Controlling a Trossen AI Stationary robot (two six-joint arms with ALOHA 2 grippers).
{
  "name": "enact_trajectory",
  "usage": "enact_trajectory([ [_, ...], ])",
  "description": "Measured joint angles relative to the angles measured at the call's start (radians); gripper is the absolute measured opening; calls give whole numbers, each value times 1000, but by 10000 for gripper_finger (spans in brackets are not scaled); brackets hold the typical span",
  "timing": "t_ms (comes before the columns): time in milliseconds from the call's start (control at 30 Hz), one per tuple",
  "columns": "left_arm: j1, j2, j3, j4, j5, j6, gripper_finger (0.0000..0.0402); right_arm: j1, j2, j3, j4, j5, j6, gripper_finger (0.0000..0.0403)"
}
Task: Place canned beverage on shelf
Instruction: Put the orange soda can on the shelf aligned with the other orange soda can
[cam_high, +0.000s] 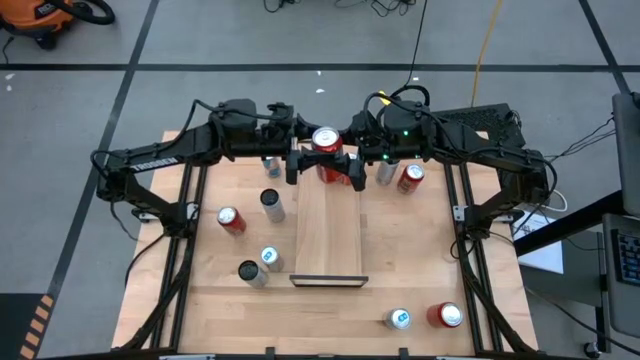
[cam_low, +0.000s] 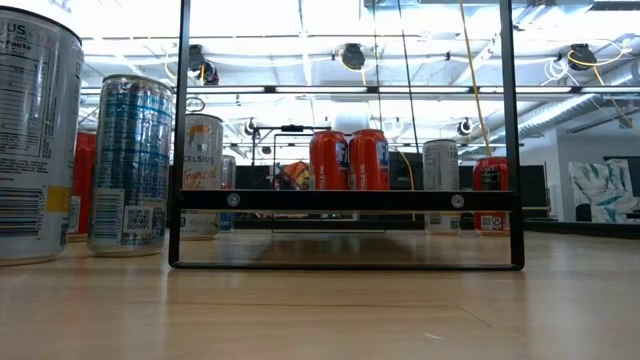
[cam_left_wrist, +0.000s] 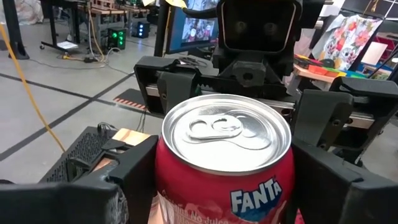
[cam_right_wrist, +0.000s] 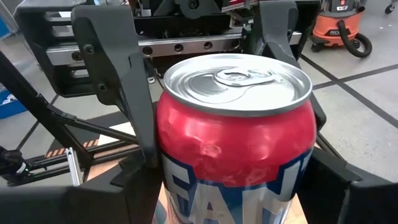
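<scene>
A red Fanta can (cam_high: 326, 139) is held upright in the air over the far end of the shelf (cam_high: 328, 232), a long light-wood board lying on the table. My left gripper (cam_left_wrist: 224, 186) reaches it from the table's left, my right gripper (cam_right_wrist: 236, 193) from the right, and each is shut on it. The can's silver top (cam_left_wrist: 227, 130) faces up. In the low view two red cans (cam_low: 348, 160) stand at the middle behind a black frame; neither gripper shows there. My left gripper pinches the can's side wall (cam_left_wrist: 163, 180) between its two fingers (cam_left_wrist: 127, 177), below the rim. The fingers come level from the table's left. The can stands upright, lifted clear of the shelf. My right gripper pinches the can's side wall (cam_right_wrist: 163, 186) between its two fingers (cam_right_wrist: 124, 199), low on the body. The fingers come from the table's right, slanting slightly down. The can is upright and clear of the shelf, and its red wall shows small dents (cam_right_wrist: 205, 149).
Loose cans lie scattered on the tabletop: a red one (cam_high: 231, 220) and silver ones (cam_high: 272, 205) (cam_high: 252, 272) left of the shelf, a red one (cam_high: 410, 177) at the far right, two more (cam_high: 447, 316) near the front right. Black rails (cam_high: 463, 215) frame the table.
</scene>
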Motion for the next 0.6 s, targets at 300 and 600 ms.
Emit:
enact_trajectory([
  [300, 0, -1, -1, -6, 7, -7, 286, -1, 0, 0, -22, -24, 8, 279],
  [600, -1, -1, -3, -10, 46, -28, 287, 0, -8, 1, -78, -43, 62, 347],
])
